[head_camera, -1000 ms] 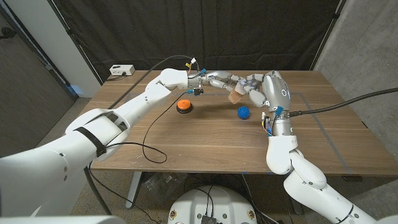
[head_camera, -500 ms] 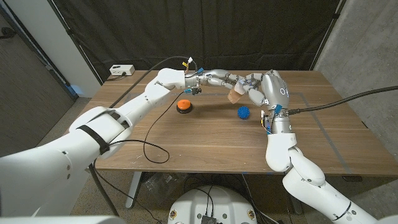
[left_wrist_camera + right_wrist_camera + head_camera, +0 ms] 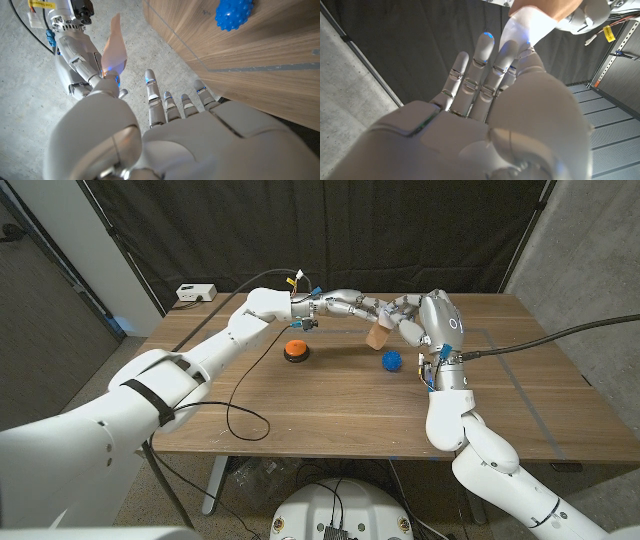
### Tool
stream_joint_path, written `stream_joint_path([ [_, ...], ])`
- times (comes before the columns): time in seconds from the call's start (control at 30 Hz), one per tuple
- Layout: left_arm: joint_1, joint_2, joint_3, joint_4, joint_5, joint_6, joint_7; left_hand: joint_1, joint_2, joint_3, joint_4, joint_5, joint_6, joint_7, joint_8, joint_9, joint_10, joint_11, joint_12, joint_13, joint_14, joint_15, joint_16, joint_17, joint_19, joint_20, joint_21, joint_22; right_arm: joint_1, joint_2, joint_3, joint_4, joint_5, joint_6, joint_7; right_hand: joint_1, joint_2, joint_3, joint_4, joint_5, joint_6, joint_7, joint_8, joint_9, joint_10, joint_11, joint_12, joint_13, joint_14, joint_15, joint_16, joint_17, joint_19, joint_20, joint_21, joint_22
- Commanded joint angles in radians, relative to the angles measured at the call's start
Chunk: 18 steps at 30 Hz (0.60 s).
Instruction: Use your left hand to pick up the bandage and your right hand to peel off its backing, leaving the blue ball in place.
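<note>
left hand (image 3: 352, 307) and right hand (image 3: 412, 321) hold bandage (image 3: 377, 336); blue ball (image 3: 391, 361) on table (image 3: 330, 405)

No legible text on the rig or table

Yellow tags on the left wrist (image 3: 300, 283) carry print too small to read; nothing else bears readable words, numbers or brands.

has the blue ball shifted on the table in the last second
No. The blue ball sits at the same spot on the table, the same gap to the right of the orange button, below the two hands.
</note>
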Motion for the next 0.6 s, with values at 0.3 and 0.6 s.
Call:
stream_joint_path([
  [0.3,-0.001,-0.014,-0.04,0.026,-0.096,0.011,-0.121,-0.038,0.026,-0.009,0.031,0.01,0.002,0.062,-0.002,0.009,-0.002,0.025,0.006,0.004,-0.01,0.018,0.004,0.006,-0.029,0.014,-0.007,0.007,0.021,0.001,-0.008,0.012,-0.006,-0.015,-0.001,0.005,0.005,-0.008,0.003,0.006,0.008,0.0,0.002,0.004,0.002,-0.004,0.0,0.01,0.007,-0.075,-0.007,0.006,-0.004,-0.053,0.009,0.001],
  [0.6,0.02,0.025,-0.044,-0.051,-0.072,0.015,-0.093,-0.081,0.031,-0.022,0.055,0.006,0.014,0.089,-0.003,0.013,-0.003,0.041,0.008,0.004,-0.016,0.024,0.004,0.006,-0.043,0.023,-0.01,0.01,0.026,-0.001,-0.01,0.013,-0.01,-0.011,-0.008,0.006,0.006,-0.011,0.003,0.007,0.009,0.0,0.0,0.004,0.004,-0.003,-0.003,0.008,0.01,-0.075,-0.008,0.009,-0.005,-0.053,0.01,0.0],
])
